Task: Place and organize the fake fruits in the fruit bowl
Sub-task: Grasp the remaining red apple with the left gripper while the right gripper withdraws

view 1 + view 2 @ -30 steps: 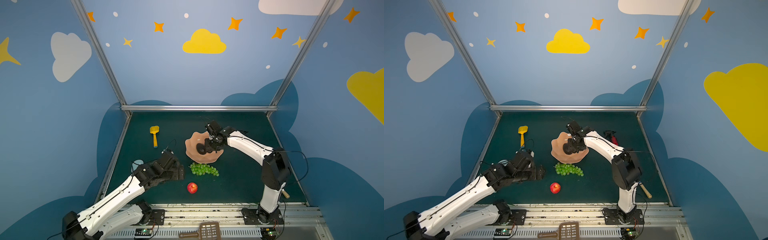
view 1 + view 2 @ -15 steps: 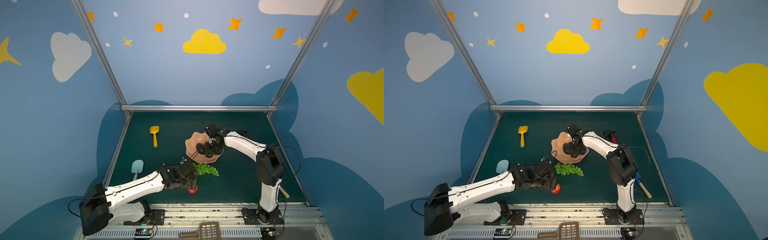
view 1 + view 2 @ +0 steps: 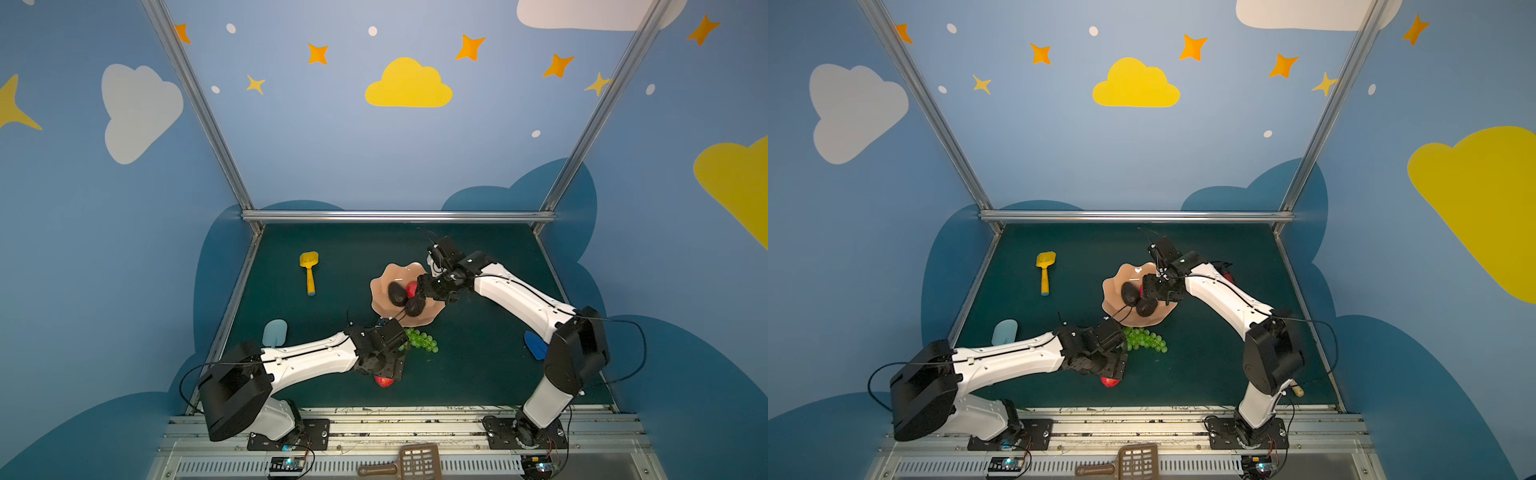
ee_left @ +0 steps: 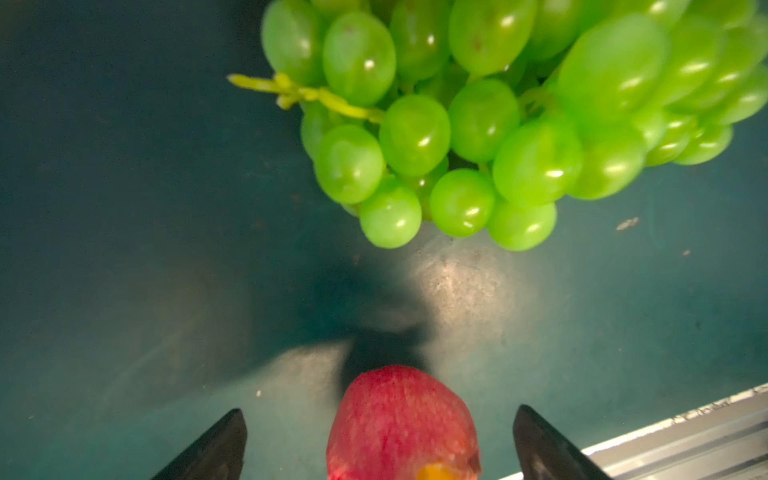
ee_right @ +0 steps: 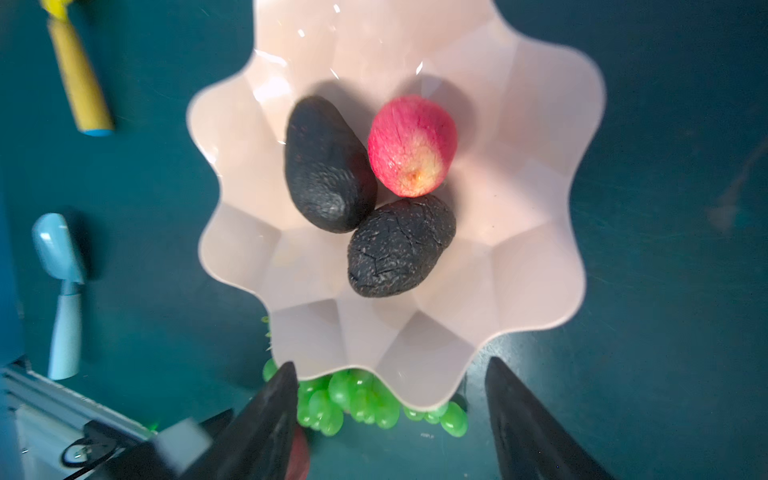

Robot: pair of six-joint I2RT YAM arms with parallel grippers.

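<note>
Left wrist view: the left gripper (image 4: 379, 409) stands wide, an apple (image 4: 403, 428) between its fingers, touching neither. Grapes (image 4: 478, 124) lie just ahead of it on the mat (image 4: 124, 208). Right wrist view: the right gripper (image 5: 390, 363) hangs with jaws apart and empty above the bowl (image 5: 519, 208), which holds 2 avocados (image 5: 326, 166) and 1 bowl apple (image 5: 411, 145), all touching.

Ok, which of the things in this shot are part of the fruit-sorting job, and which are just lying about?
Part of the job: bowl; two avocados and one apple in it; second apple and grapes on the table.
Lying about: yellow toy shovel; light blue scoop; dark blue item by the right arm; brown slotted scoop at the front edge.
</note>
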